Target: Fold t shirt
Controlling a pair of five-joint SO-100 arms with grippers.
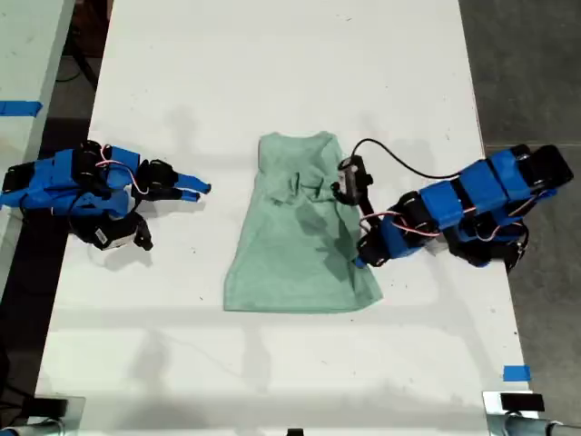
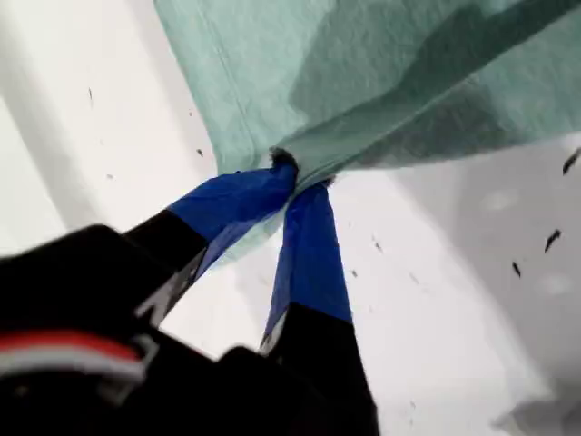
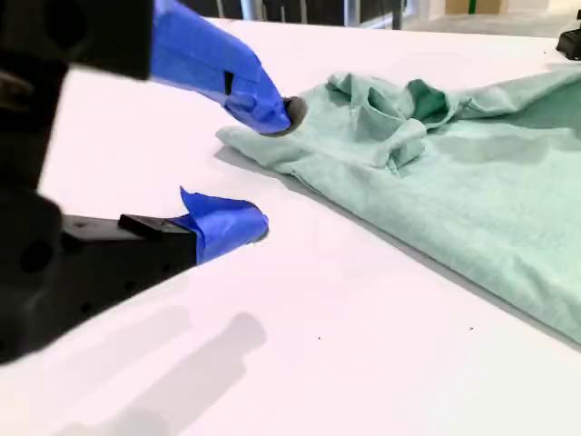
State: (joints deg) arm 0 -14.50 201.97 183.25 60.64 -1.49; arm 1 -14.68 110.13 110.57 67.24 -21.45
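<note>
The pale mint-green t shirt [image 1: 295,245] lies flat in the middle of the white table [image 1: 272,73], neck end far, wider hem near, wrinkled near the top. My first gripper [image 1: 359,258] reaches in from the exterior view's right. In the first wrist view my first gripper [image 2: 295,179] is shut, its blue fingertips pinching the edge of the t shirt [image 2: 381,73]. My second gripper [image 1: 200,190] sits on the exterior view's left, a short way off the cloth. In the second wrist view my second gripper [image 3: 259,168] is open and holds nothing, with the t shirt [image 3: 472,182] just beyond it.
A black cable [image 1: 399,160] loops from the first arm over the table by the shirt's upper edge. Blue tape [image 1: 516,372] marks the near corner on the exterior view's right. Another table with blue tape [image 1: 18,108] stands at the exterior view's left edge. Grey floor [image 1: 526,73] lies beyond the table.
</note>
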